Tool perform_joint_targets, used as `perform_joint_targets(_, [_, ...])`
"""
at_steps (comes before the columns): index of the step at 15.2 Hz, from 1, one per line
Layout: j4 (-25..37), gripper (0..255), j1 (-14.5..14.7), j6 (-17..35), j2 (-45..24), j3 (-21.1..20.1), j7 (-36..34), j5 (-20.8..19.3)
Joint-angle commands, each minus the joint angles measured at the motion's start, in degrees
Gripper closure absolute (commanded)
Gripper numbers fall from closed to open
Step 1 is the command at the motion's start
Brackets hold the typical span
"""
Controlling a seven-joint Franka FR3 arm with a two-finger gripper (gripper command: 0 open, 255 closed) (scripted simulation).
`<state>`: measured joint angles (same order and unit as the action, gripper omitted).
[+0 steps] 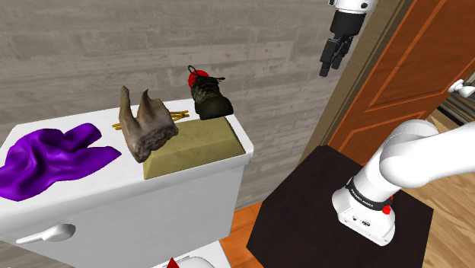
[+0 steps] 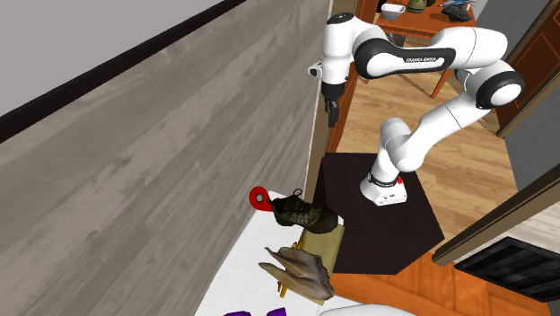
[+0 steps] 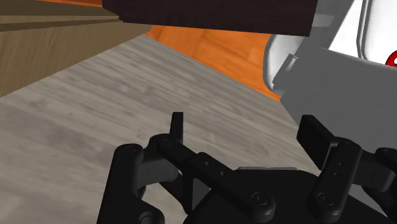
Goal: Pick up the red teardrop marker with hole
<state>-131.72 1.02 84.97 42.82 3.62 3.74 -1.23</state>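
Note:
The red teardrop marker with a hole [image 1: 196,74] stands against the grey plank wall at the back of the white toilet tank lid [image 1: 114,179], partly hidden behind a dark boot [image 1: 209,97]. In the second exterior view the red marker [image 2: 259,197] leans on the wall just beside the boot [image 2: 301,214]. My gripper [image 1: 326,67] hangs high in the air, well off to the shoulder view's right of the tank and far above the marker. In the wrist view the gripper [image 3: 245,124] is open, its fingers [image 3: 177,127] apart with nothing between them.
On the lid lie a purple cloth [image 1: 49,160], a brown ragged lump [image 1: 146,126], and a tan block [image 1: 194,145] under the boot. The dark stand [image 1: 335,213] is at the lower right, an orange wooden door [image 1: 415,68] behind it. A flush handle [image 1: 47,234] sticks out from the tank's front.

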Motion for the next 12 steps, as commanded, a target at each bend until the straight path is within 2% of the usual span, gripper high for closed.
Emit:
perform_joint_targets(1, [0.0,0,0.0,0.0,0.0,0.0,0.0,0.0])
perform_joint_targets(7, [0.73,0,1.57,7.06,-3.59,-7.71,-9.69,3.68])
perform_joint_targets(12, [3.47,0,2.24,12.8,-8.64,-14.1,-17.74,4.94])
